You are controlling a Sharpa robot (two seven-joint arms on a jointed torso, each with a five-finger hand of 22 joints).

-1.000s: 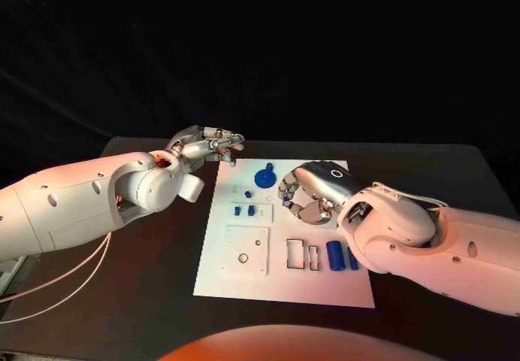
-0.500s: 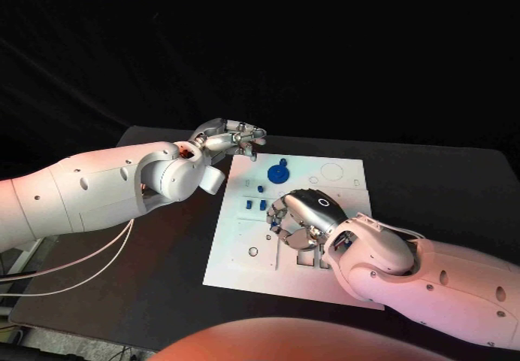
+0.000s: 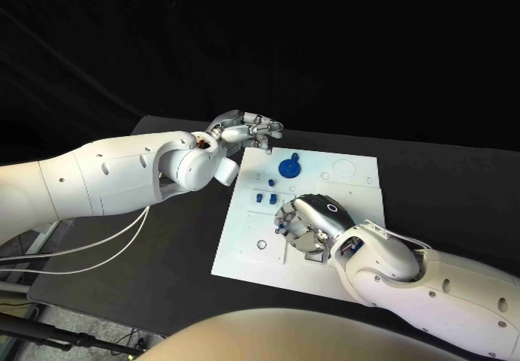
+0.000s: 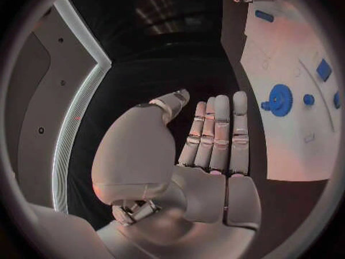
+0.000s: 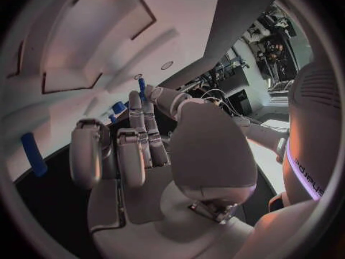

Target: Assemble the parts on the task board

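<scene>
Head view: task board [image 3: 358, 188] lies flat on the black surface [image 3: 455, 188]. Blue gear [image 3: 289, 168] sits near the board's far edge; small blue pieces [image 3: 264, 198] lie mid-board on its left side. Left hand [image 3: 247, 129] hovers off the board's far left corner, fingers straight and together, holding nothing. Right hand [image 3: 306, 226] is low over the board's middle, fingers curled; it grips a small blue peg.
</scene>
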